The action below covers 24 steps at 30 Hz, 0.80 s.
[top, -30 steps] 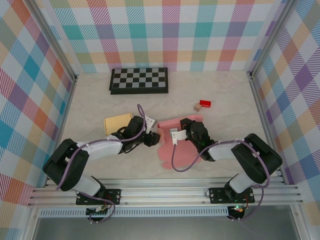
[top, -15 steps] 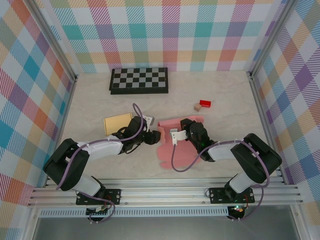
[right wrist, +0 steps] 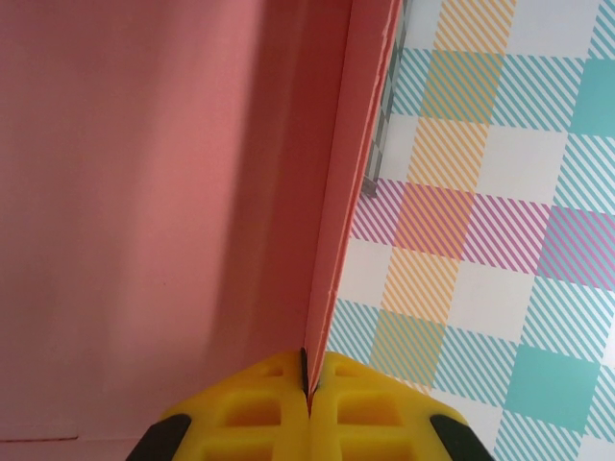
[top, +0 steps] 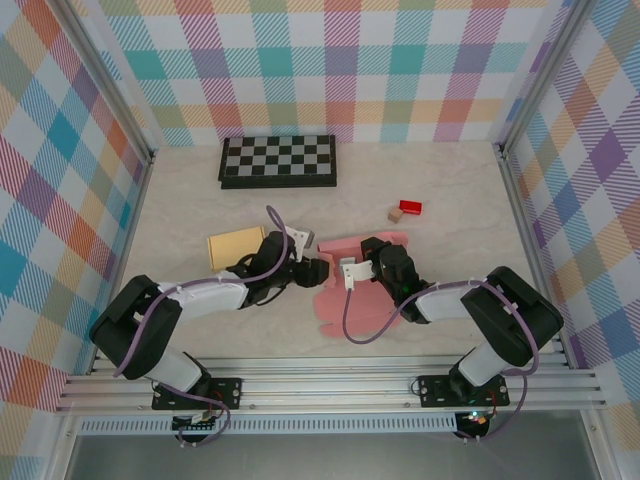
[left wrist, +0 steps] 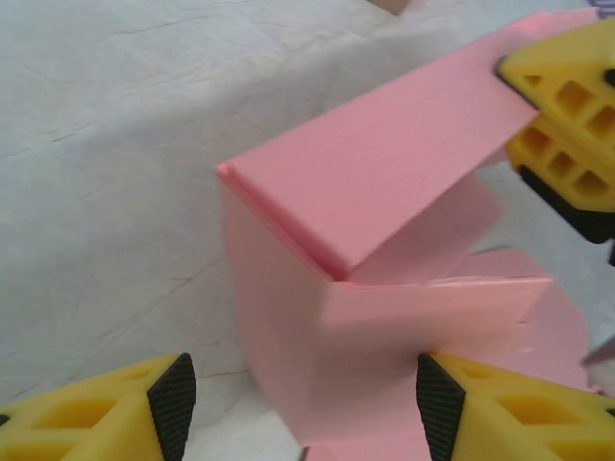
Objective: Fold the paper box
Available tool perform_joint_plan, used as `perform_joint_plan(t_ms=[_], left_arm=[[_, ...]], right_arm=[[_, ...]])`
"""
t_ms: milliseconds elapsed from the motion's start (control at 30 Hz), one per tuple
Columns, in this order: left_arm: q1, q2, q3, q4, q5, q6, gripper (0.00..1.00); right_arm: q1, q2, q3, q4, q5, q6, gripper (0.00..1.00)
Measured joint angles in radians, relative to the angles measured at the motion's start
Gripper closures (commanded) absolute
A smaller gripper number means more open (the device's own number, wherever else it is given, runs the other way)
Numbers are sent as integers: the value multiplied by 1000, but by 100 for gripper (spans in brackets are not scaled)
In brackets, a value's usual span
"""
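Pink paper box (left wrist: 384,317) half-folded; left gripper (left wrist: 303,403) spread astride its corner; right gripper (right wrist: 307,379) pinching its wall edge.

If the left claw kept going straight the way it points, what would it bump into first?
Most likely the pink paper box: its upright wall stands right ahead of the left gripper, between its open fingers. Depth is hard to judge.

The left arm (top: 200,297) and right arm (top: 455,295) share a build: black joint housings, pale grey links, and a lilac cable (top: 352,330) looping alongside each. Their fingers (left wrist: 509,423) are yellow plastic, moulded with open honeycomb cells and faced with black pads (left wrist: 174,408). A green light (top: 472,418) seems to glow at the right base (top: 450,386).
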Motion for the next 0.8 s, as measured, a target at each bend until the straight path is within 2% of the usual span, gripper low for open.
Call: perform_joint_plan(t_ms=[267,800], left_arm=[[-6,46,22,-3,42,31,35],[-40,154,131,-45,-96,12,35]], right_arm=[[1,0,0,0,0,0,100],[1,-4,0,-1,8,0,100]])
